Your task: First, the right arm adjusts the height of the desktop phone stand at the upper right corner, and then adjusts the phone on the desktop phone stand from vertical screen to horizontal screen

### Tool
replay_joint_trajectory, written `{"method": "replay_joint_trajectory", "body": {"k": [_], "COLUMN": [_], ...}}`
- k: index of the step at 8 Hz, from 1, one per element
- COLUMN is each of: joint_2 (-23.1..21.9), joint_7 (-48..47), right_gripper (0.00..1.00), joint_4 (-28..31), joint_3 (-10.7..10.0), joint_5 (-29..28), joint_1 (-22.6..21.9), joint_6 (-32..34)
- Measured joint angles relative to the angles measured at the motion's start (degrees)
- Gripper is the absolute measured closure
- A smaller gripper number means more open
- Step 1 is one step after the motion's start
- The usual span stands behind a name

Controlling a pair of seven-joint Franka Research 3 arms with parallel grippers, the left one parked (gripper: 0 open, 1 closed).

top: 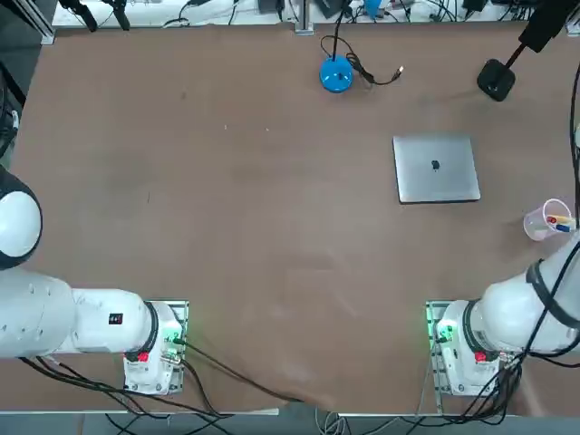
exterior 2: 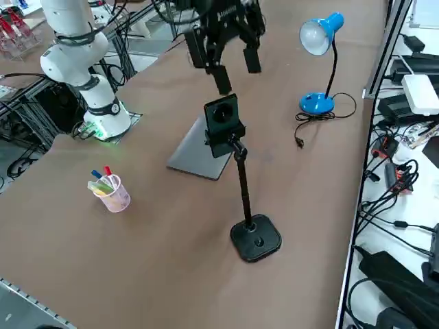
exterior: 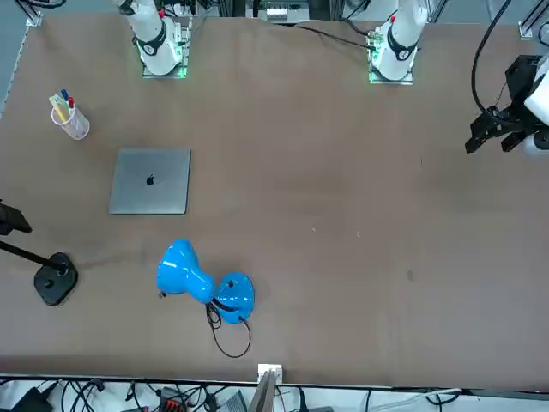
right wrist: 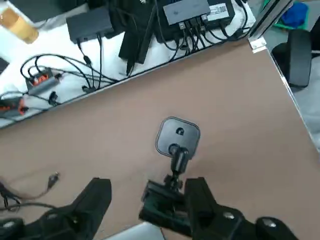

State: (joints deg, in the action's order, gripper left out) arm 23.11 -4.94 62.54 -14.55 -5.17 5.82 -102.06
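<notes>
Pincer [exterior 2: 224,49] of the right arm [top: 530,313] hangs spread just above the phone [exterior 2: 221,117], clamped upright on the desktop phone stand [exterior 2: 255,238] near the counter's [top: 272,236] far right corner, probably lining up to grasp.

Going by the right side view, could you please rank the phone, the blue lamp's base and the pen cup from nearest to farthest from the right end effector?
From the right end effector:
1. Phone, directly below it on the stand.
2. Blue lamp's base, toward the far cable-side edge.
3. Pen cup, on the near side beside the arm's base.
</notes>
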Motion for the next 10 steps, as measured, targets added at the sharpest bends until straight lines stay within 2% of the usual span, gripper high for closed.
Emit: {"method": "replay_joint_trajectory", "body": {"k": [2, 4, 10], "joint_2": [2.0, 3.8, 9.6], "joint_7": [-1.7, -2.0, -2.5], "right_gripper": [0.18, 0.33, 0.37], "joint_4": [-1.5, -1.7, -1.7], "joint_3": [0.0, 0.0, 0.0], "joint_5": [-0.2, -0.3, -0.3], "joint_1": [0.4, 1.3, 2.9], "joint_6": [-0.9, -0.9, -0.7]}}
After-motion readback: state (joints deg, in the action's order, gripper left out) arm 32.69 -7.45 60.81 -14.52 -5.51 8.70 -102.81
